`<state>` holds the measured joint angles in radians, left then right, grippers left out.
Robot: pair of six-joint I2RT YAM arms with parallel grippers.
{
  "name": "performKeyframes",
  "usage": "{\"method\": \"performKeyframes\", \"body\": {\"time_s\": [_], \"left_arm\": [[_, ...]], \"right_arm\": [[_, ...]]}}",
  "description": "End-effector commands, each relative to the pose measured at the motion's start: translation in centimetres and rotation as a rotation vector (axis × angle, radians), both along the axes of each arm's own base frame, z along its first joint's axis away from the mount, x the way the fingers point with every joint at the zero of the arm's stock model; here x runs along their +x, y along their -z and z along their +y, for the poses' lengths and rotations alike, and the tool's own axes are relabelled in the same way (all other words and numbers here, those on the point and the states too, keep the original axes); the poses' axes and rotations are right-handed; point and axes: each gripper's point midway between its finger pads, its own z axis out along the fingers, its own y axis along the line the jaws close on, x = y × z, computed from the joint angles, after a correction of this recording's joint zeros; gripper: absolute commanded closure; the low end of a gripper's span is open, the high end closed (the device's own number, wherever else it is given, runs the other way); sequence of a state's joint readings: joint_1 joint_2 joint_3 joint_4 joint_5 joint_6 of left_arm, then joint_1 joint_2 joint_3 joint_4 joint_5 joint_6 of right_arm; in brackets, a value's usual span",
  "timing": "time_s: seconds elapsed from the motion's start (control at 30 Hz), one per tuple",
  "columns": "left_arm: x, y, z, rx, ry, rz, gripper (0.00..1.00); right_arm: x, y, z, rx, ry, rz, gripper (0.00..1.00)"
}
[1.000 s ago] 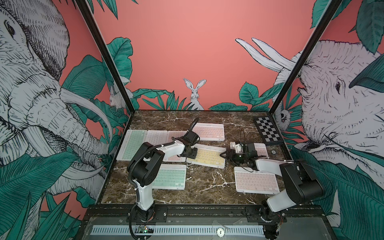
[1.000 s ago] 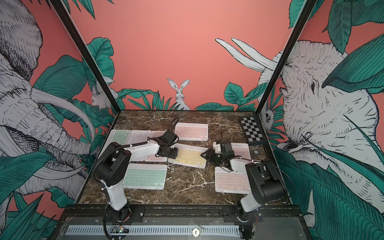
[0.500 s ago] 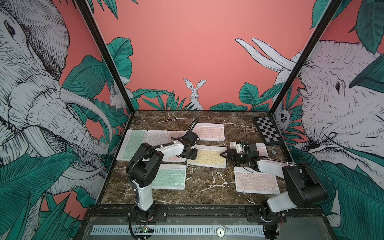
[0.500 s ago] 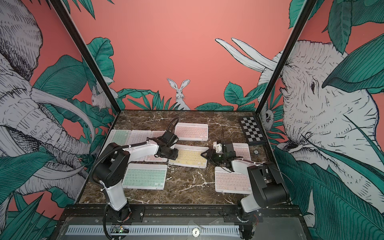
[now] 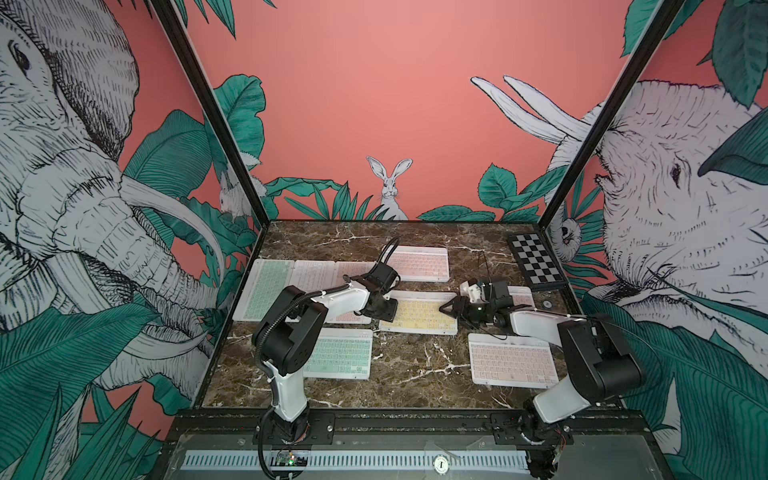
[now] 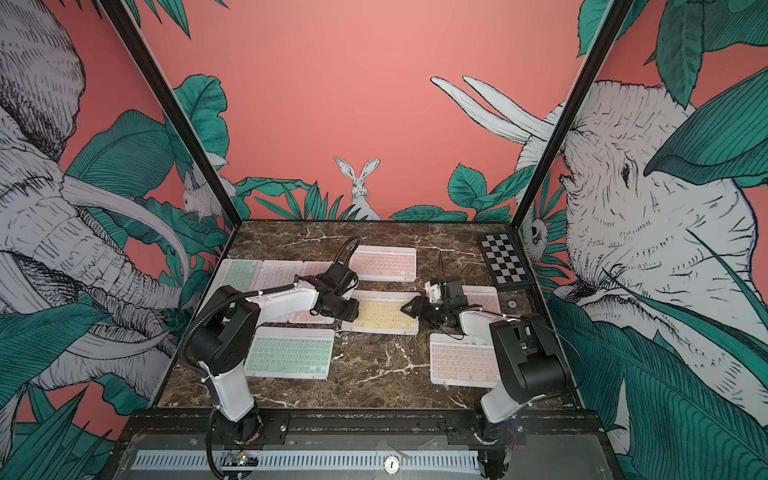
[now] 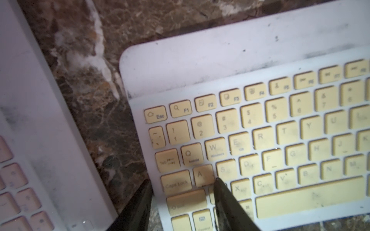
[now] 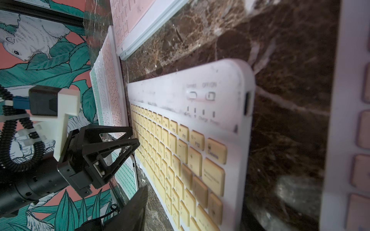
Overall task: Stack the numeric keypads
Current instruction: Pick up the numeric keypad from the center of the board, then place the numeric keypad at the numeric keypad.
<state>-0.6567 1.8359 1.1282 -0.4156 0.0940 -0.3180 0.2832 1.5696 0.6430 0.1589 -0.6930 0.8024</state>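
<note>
Step in hand: pickup. The yellow keypad (image 5: 419, 318) lay flat mid-bench (image 5: 415, 365). The left claw (image 5: 386, 316) was half open at its left edge. The right claw (image 5: 444, 309) stood apart at its right end. Next, probably: close right, then lift level.
</note>
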Motion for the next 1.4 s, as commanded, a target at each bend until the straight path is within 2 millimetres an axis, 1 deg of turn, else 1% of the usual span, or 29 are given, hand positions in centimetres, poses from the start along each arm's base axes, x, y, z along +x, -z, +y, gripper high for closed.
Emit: {"method": "performKeyframes", "body": {"time_s": [0.0, 0.1, 0.23, 0.37, 0.47, 0.57, 0.7, 0.8, 0.93, 1.03, 1.1, 1.2, 1.27, 1.37], "left_arm": [[-2.7, 1.0, -0.8, -0.007, 0.053, 0.089, 0.49], [-2.6, 1.0, -0.7, -0.002, 0.049, 0.083, 0.49], [-2.3, 0.7, -0.7, 0.000, 0.045, 0.070, 0.49], [-2.0, 0.1, -0.5, 0.002, 0.032, 0.043, 0.49], [-1.5, -1.0, -0.4, -0.002, 0.010, 0.010, 0.49], [-0.7, -2.8, 0.2, 0.014, -0.027, -0.041, 0.49], [0.4, -5.9, 1.3, 0.031, -0.077, -0.114, 0.48], [1.2, -8.7, 2.1, -0.016, -0.126, -0.149, 0.48], [2.2, -11.8, 3.7, -0.061, -0.193, -0.178, 0.47], [2.8, -13.4, 4.9, -0.066, -0.223, -0.181, 0.46], [3.2, -14.1, 5.4, -0.055, -0.228, -0.195, 0.46], [3.7, -15.0, 5.8, -0.043, -0.234, -0.221, 0.46], [4.0, -15.4, 5.9, -0.047, -0.242, -0.230, 0.46], [4.5, -15.6, 6.1, -0.053, -0.255, -0.239, 0.45]], "right_arm": [[0.6, -2.5, 1.6, 0.058, -0.067, -0.091, 0.43], [0.4, -2.7, 1.8, 0.074, -0.082, -0.091, 0.48], [0.0, -3.0, 2.1, 0.100, -0.099, -0.088, 0.57], [-0.4, -3.4, 2.3, 0.113, -0.113, -0.082, 0.74], [-0.6, -4.0, 2.2, 0.123, -0.117, -0.086, 0.87], [-0.8, -5.3, 2.2, 0.151, -0.119, -0.092, 0.99], [-0.8, -7.9, 2.4, 0.189, -0.130, -0.122, 1.00], [-0.5, -10.3, 2.7, 0.215, -0.141, -0.159, 1.00], [0.8, -13.9, 3.0, 0.255, -0.148, -0.222, 1.00], [2.4, -16.6, 3.1, 0.289, -0.142, -0.276, 1.00], [3.7, -17.8, 3.2, 0.299, -0.141, -0.311, 1.00], [6.0, -18.7, 3.4, 0.303, -0.157, -0.336, 1.00], [7.6, -18.7, 3.4, 0.312, -0.159, -0.347, 1.00], [10.7, -17.7, 3.3, 0.319, -0.140, -0.346, 1.00]]}}
